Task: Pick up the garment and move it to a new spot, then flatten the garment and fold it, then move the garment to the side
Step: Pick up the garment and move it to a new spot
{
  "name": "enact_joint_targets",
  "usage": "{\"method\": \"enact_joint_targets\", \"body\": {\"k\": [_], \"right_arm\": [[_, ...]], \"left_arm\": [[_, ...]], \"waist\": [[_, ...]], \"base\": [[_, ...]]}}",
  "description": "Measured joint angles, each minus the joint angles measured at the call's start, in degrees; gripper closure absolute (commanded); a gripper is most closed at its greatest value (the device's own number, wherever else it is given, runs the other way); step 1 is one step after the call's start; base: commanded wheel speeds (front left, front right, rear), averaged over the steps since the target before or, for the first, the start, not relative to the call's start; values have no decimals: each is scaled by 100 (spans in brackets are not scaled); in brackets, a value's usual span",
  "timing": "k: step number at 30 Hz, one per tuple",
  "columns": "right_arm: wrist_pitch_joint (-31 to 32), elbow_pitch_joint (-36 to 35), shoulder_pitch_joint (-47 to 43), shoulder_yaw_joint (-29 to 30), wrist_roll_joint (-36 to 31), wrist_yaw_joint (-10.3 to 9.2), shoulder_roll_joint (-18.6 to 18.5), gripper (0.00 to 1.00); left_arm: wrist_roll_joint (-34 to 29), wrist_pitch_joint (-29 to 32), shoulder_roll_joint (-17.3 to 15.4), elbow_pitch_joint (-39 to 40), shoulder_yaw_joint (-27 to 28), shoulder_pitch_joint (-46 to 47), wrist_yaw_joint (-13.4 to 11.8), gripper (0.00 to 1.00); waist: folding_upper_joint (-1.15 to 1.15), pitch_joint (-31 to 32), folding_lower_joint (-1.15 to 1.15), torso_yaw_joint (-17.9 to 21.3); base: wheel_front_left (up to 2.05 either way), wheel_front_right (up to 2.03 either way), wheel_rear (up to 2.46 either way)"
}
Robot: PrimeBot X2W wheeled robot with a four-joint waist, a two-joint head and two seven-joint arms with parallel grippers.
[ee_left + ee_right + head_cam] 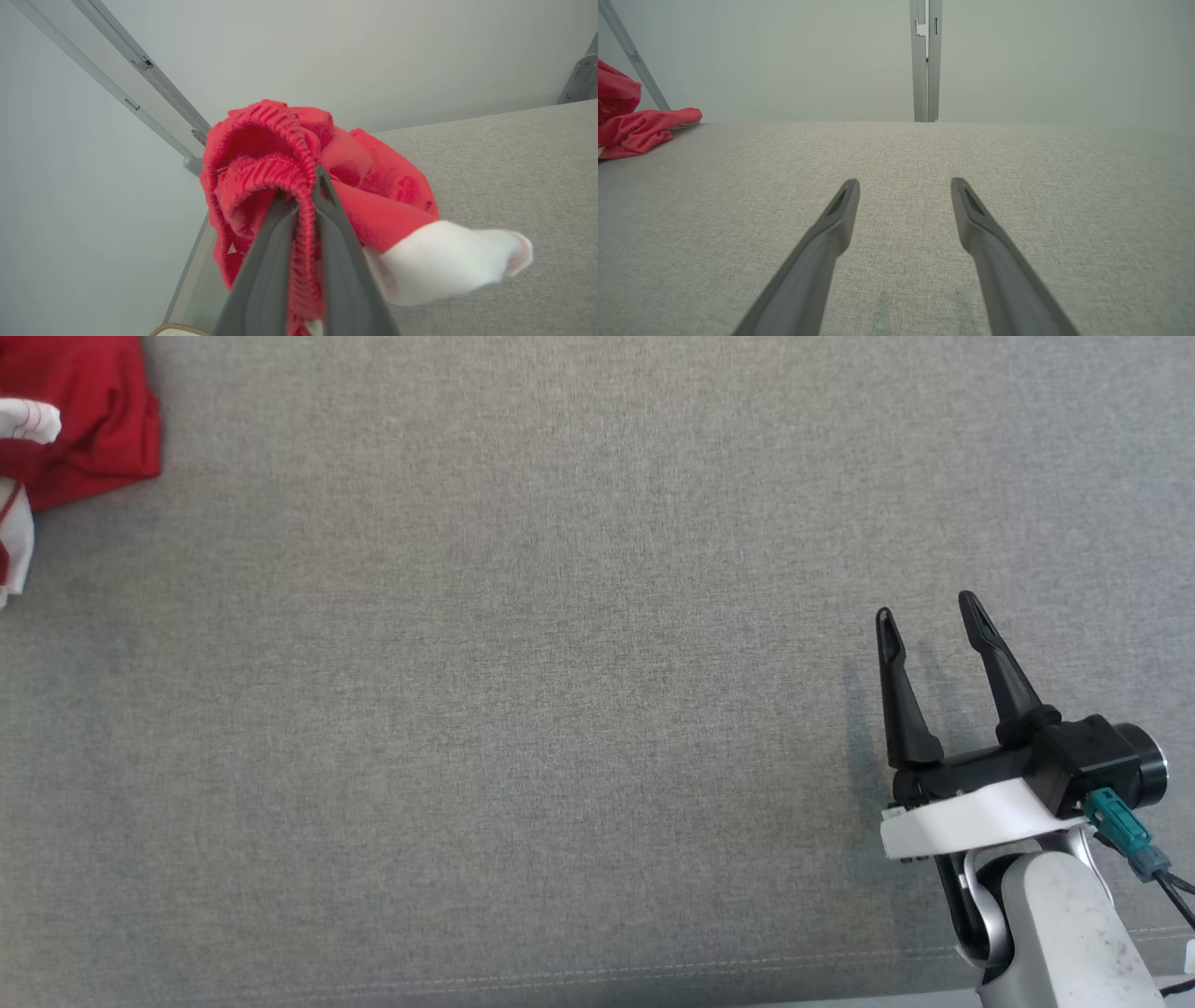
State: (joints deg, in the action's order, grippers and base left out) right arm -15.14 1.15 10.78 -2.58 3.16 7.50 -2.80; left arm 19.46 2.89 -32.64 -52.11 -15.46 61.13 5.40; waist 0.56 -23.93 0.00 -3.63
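- Left wrist view: a red garment (373, 186), bunched into a loose heap, is held in the gripper near the edge of a grey fabric surface (514, 163). Behind it, metal frame rails (140, 79) run up a pale wall (420, 46).
- The left gripper (303, 189) has its two dark fingers pressed together on the garment's ribbed red band (280, 135), with a fold of that band pinched between them.
- A white sleeve end (448, 261) sticks out from the side of the heap, limp and rounded.
- The knit looks soft, light and floppy. It will likely sag and trail when lifted, and will not hold any shape.
- The ribbed band is thicker than the rest, so it is probably the firmest place to hold. A thin single layer could slip out.
- Head view: the garment lies in the top left corner, well apart from the right gripper (926, 609) at the lower right.
- The right gripper's fingers are spread wide and hold nothing, above bare grey cloth.
- For flattening, a second hold on the opposite hem or a shoulder would likely help.
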Motion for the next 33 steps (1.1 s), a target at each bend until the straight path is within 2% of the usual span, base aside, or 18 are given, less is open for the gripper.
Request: {"method": "enact_joint_targets", "body": {"k": [4, 8, 19, 23, 26, 30, 33], "right_arm": [[0, 83, -132, 3, 108, 0, 0, 0], [0, 164, -305, 29, 253, 0, 0, 0], [-1, 286, -904, 229, 392, 0, 0, 0], [-1, 292, -1013, 263, 392, 0, -1, 0], [-1, 289, -1052, 213, 392, 0, -1, 0], [-1, 286, -1055, 115, 404, 0, -1, 0], [-1, 287, -1035, -10, 419, 0, -2, 0]], "left_arm": [[-32, -1, 35, 169, -175, 62, 73, 100], [-29, 27, 203, 427, -423, 105, 148, 100], [570, 256, 1067, 1557, -1307, -134, 192, 100], [818, 231, 1486, 1879, -1403, -383, 190, 100], [977, 100, 1960, 2014, -1444, -647, 63, 100], [1138, -110, 2633, 1981, -1636, -1022, -93, 100], [1141, -307, 2877, 1759, -1890, -1256, -208, 100]], "waist": [[0, 362, 0, 2], [0, 765, 0, 18], [0, 1910, 0, 242], [0, 2143, 0, 419], [0, 2233, 0, 585], [0, 2263, 0, 784], [0, 2199, -1, 905]], "base": [[0, 0, 0], [0, 0, 0], [0, 0, 0], [0, 0, 0], [0, 0, 0], [0, 0, 0], [0, 0, 0]]}}
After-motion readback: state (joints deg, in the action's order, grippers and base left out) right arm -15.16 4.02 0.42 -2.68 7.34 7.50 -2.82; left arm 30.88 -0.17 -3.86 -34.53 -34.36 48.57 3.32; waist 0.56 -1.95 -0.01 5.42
